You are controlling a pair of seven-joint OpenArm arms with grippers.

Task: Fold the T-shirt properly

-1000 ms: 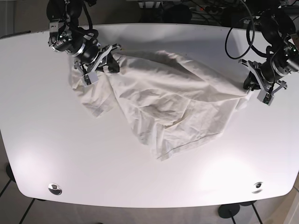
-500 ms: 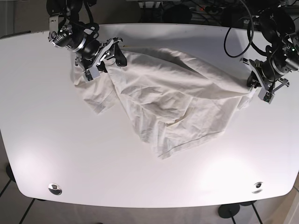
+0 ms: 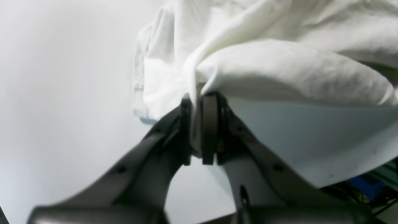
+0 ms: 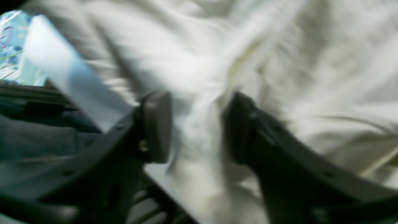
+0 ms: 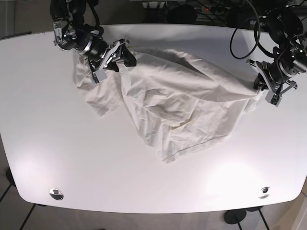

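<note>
A white T-shirt (image 5: 182, 100) lies crumpled across the back half of the white table (image 5: 72, 158). My left gripper (image 5: 263, 91), at the right in the base view, is shut on a fold at the shirt's right edge; the left wrist view shows its pads (image 3: 209, 124) pinching the cloth (image 3: 279, 71) well above the table. My right gripper (image 5: 120, 60) is at the shirt's upper left edge. In the blurred right wrist view its jaws stand apart with bunched cloth (image 4: 279, 62) between the fingers (image 4: 155, 124).
The table's back edge runs close behind both grippers, with dark cables and gear beyond it (image 5: 192, 7). Two small round fittings sit near the front corners (image 5: 56, 193) (image 5: 264, 191). Bare white tabletop lies in front of the shirt.
My right gripper has moved to the right along the shirt's upper edge, shifting the cloth there. My left gripper has stayed nearly still, holding the shirt's right edge.
</note>
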